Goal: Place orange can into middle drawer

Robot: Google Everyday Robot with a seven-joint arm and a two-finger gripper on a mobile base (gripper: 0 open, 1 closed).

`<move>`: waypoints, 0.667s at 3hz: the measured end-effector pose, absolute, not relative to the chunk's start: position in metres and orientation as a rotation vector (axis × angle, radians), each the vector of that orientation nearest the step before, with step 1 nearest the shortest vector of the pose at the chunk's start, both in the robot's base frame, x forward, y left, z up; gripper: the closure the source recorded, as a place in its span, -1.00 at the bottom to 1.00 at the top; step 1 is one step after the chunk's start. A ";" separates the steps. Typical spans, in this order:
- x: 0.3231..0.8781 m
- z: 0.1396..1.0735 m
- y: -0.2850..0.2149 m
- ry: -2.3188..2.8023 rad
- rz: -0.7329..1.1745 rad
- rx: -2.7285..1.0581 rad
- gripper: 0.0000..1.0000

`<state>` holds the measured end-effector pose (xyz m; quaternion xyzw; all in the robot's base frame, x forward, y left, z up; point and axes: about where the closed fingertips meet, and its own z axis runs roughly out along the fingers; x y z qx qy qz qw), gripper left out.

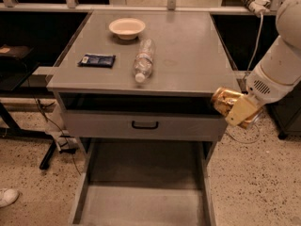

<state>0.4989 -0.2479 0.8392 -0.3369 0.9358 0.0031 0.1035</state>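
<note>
Your claw (237,109), clamped on the orange can (224,100), hangs just off the desk's (188,55) right front corner, at 3 o'clock in view. The can lies nearly level, long axis running 10 to 4 o'clock. The open middle drawer (141,206) sits at the claw's 7 o'clock, so your move is probably down-left.

Cabinet top (188,55): bowl (127,27) at back, bottle (143,60) before it, packet (97,60) left of bottle. Gripper (236,109) gripping can (225,100) beside front right corner, off top. Open drawer (141,207) lowest, under closed drawer (143,125).
</note>
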 end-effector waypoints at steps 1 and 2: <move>0.458 0.814 -0.235 2.809 0.104 -1.103 1.00; 0.458 0.813 -0.235 2.811 0.101 -1.103 1.00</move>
